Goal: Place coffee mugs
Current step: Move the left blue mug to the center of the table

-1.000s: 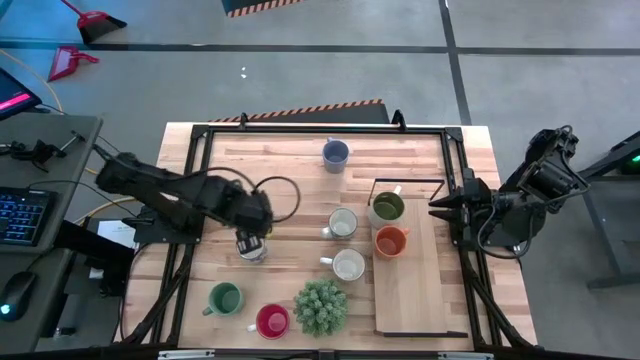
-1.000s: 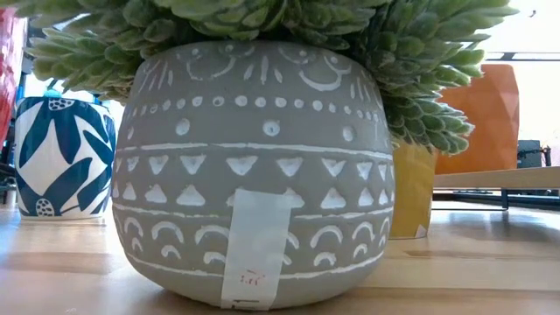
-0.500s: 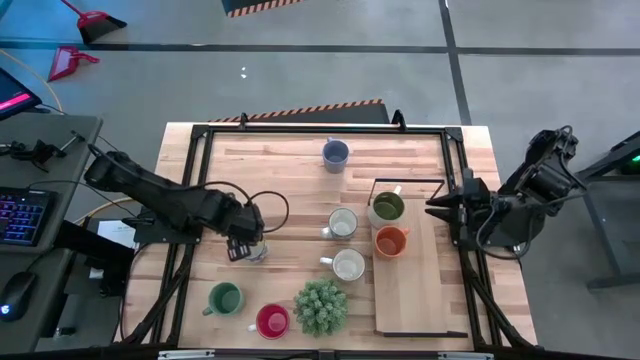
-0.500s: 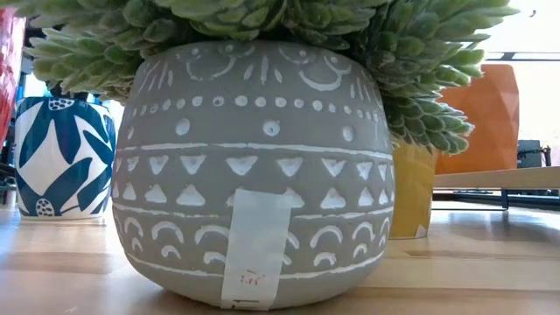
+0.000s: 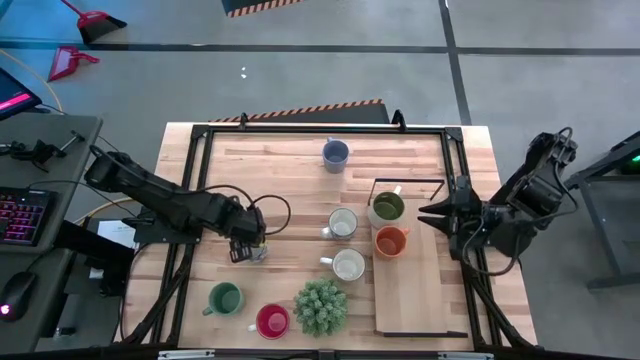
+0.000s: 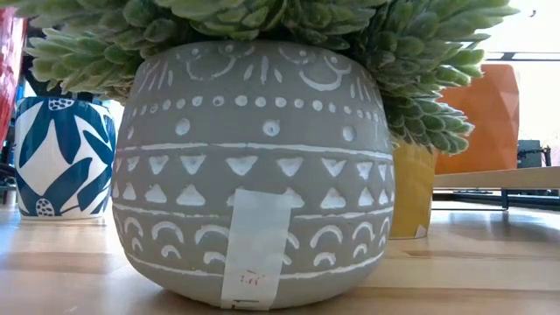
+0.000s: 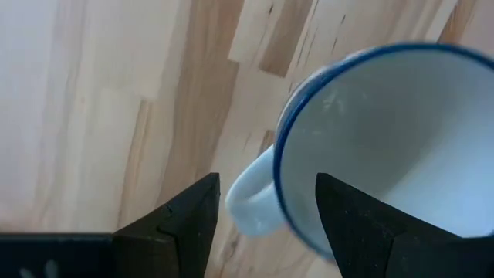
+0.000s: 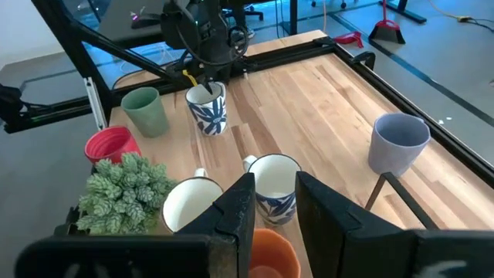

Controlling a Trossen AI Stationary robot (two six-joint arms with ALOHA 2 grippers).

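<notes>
The counter (image 5: 300, 170) carries a raised wooden tray (image 5: 420, 290) on its right side, w/ the olive green mug (image 5: 387, 207) and orange mug (image 5: 390, 241) already on it, so I'd say the job is partway: two placed, six to go. Left arm is working the blue-leaf white mug (image 5: 256, 248) mid-left; the left end effector (image 7: 266, 212) hangs right over it, fingers about half open w/ the handle between them, not gripping yet. Next move, I reckon: drop a touch, close on handle or rim, lift, carry across to the tray. In the way are two more white mugs (image 5: 343, 223) and (image 5: 348, 265) between it and the tray, so the carry needs height. Right end effector (image 8: 270, 208) waits at the counter's right edge by the tray, fingers partly apart, holding nothing. Blue-grey mug (image 5: 335, 154) sits at the far side, green mug (image 5: 225, 298) and red mug (image 5: 272, 320) near the front edge, spiky plant (image 5: 321, 307) just beside the red one.
</notes>
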